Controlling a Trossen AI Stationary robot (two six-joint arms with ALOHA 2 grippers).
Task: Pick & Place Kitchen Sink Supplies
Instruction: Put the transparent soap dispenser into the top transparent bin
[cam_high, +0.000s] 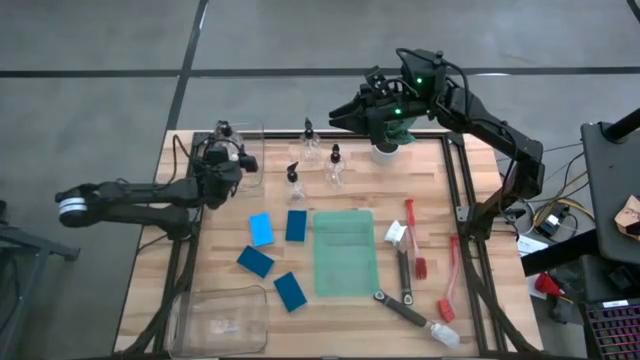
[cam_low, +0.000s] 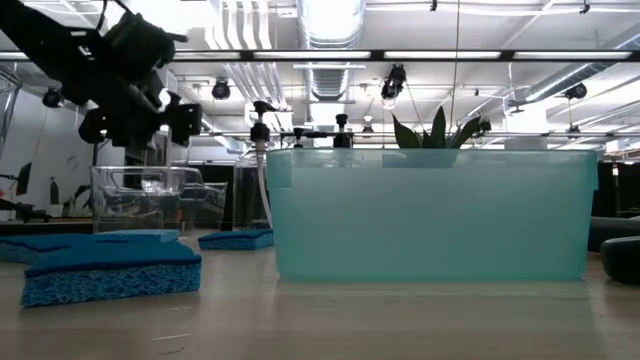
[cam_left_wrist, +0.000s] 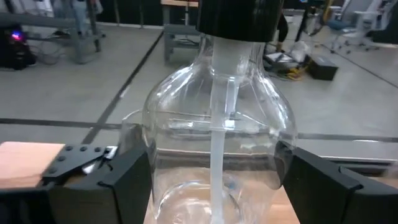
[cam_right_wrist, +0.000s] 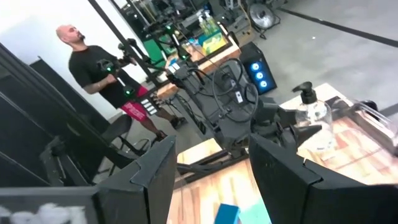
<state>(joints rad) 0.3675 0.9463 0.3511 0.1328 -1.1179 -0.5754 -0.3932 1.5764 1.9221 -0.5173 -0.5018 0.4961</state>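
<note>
Barely begun: left gripper (cam_high: 232, 158) clamped on one bottle (cam_left_wrist: 217, 143) over upper-left bin (cam_high: 252, 135). Right gripper (cam_high: 345, 115) open, idle, top centre. Three bottles (cam_high: 315, 160), sponges (cam_high: 273, 255), brushes (cam_high: 420, 270) left.

- Clear bottle (cam_left_wrist: 217, 124), left wrist view: base cut off by picture edge; black top cropped above.
- Green bin (cam_low: 430, 212), low view: hides the table behind it; plant (cam_low: 432, 130) shows leaves only.
- Black brush (cam_low: 620, 255), low view: cut off at edge.
</note>
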